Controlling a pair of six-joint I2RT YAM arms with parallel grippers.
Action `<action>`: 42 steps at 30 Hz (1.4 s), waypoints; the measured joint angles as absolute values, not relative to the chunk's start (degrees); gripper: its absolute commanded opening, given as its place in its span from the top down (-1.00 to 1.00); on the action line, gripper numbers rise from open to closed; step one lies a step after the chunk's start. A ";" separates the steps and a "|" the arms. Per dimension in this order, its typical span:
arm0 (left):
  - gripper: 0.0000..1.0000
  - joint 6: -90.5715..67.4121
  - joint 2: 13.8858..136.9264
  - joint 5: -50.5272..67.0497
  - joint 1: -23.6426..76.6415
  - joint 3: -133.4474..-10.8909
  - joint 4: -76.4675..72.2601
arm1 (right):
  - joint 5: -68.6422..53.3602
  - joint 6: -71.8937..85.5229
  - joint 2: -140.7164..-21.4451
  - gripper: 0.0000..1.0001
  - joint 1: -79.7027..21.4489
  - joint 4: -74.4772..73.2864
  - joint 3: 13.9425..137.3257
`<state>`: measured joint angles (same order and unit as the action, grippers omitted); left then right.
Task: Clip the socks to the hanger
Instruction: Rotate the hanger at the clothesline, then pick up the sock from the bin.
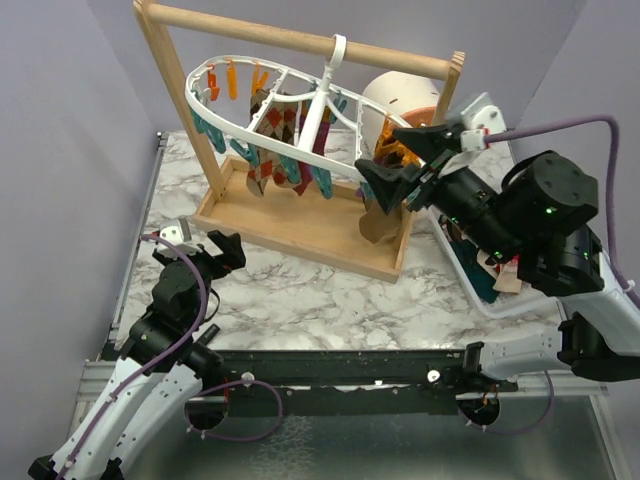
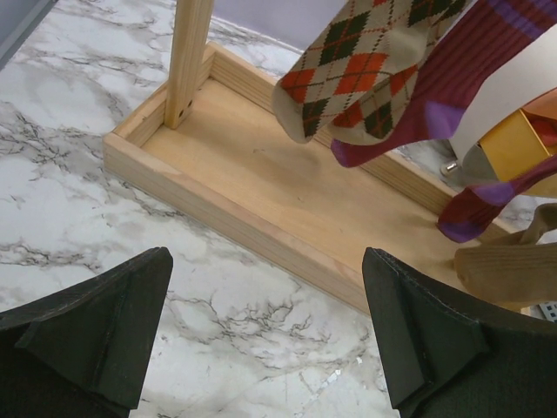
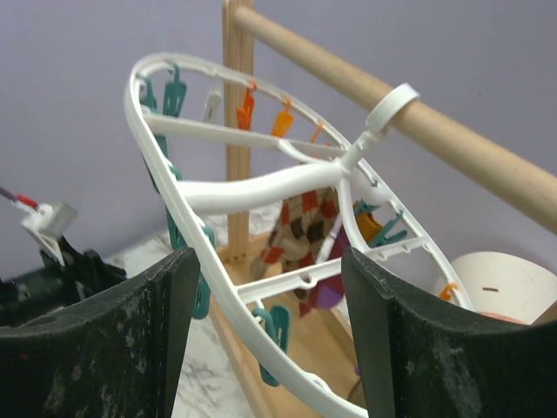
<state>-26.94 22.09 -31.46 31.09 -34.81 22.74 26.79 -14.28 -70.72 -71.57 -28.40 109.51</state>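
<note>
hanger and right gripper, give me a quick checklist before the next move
1. Right gripper open, no sock in it: ok.
2. Hanger with its hook seated over the wooden bar: ok.
3. Tan sock held by a clip: cannot tell, its top is hidden behind the right gripper.
4. Free clips on the rim: ok, the orange clips at the far end hang bare.
5. Left gripper open, well above the table, short of the wooden tray: ok.
</note>
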 measured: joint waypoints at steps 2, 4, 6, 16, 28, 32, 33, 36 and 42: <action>-0.98 -26.94 22.06 -31.40 31.09 -34.74 22.74 | 26.41 -13.15 -69.73 -0.44 -71.57 -25.06 108.97; -0.98 -26.96 22.02 -31.33 31.09 -34.68 22.76 | 26.76 -12.67 -68.64 -0.44 -71.57 -20.64 107.81; -0.98 -26.98 21.87 -31.29 31.09 -34.46 22.70 | 28.40 -12.67 -68.23 -0.44 -71.57 -15.88 107.15; -0.98 -27.24 21.54 -30.79 31.09 -33.30 22.55 | 41.41 -19.66 -82.96 -0.43 -71.07 1.41 122.15; -0.98 -27.83 21.93 -28.08 31.09 -33.23 22.35 | 47.66 -4.12 -88.29 -0.43 -41.65 -4.49 128.86; -0.98 -27.90 21.78 -27.07 31.09 -33.17 22.31 | 48.16 2.42 -81.30 -0.44 -35.38 -6.63 118.48; -0.98 -27.92 21.74 -26.83 31.09 -33.08 22.22 | 48.21 4.05 -79.61 -0.44 -33.78 -7.20 116.33; -0.98 -28.05 21.63 -26.22 31.09 -32.95 22.02 | 48.42 8.58 -73.32 -0.44 -28.71 -8.86 107.53; -0.98 -28.47 19.94 -25.87 31.09 -32.91 22.09 | 45.34 18.26 -62.76 -0.43 -15.84 -15.16 87.99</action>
